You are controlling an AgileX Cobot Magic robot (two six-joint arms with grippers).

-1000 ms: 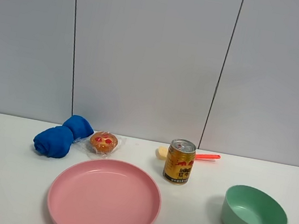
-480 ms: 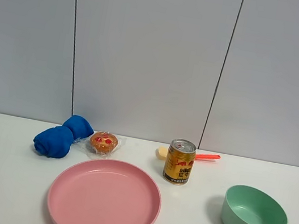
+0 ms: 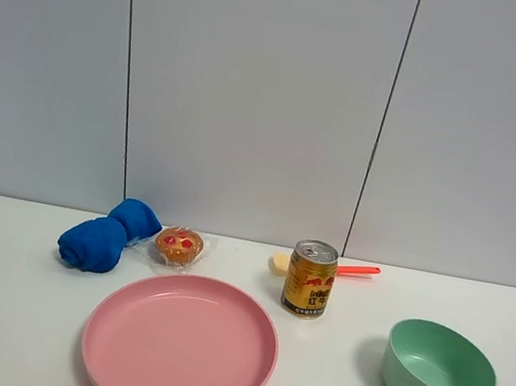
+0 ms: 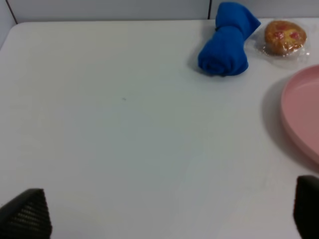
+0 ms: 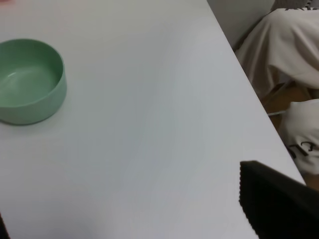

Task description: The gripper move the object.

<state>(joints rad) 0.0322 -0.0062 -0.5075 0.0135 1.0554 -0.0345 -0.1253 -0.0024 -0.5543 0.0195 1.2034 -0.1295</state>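
Objects for the move sit untouched on the white bench [image 3: 10, 310]: none is singled out by anything visible, and no gripper is near any of them. In the high view a large pink plate [image 3: 180, 344] lies at the front centre. Behind it to the left a blue rolled cloth [image 3: 108, 233] rests just beside a wrapped muffin [image 3: 179, 245]. Right of the plate stands an upright gold drink can [image 3: 310, 279], and just behind the can lies a spoon with an orange handle [image 3: 358, 269]. A green bowl [image 3: 437, 372] sits well apart at the front right, upright.

The bench top is plain, matte white and smooth. Behind it rises a pale grey panelled wall [image 3: 255, 93] with thin dark vertical seams.

The left gripper [image 4: 159, 214] shows only as two dark fingertips at the lower corners of its wrist view, spread wide with nothing between them, over bare bench with the cloth, muffin and plate rim ahead. Of the right gripper only one dark fingertip [image 5: 276, 201] shows clearly, so I cannot tell how its jaws stand. Its view takes in the green bowl, the bench edge, and beyond that edge some white fabric [image 5: 289, 55].
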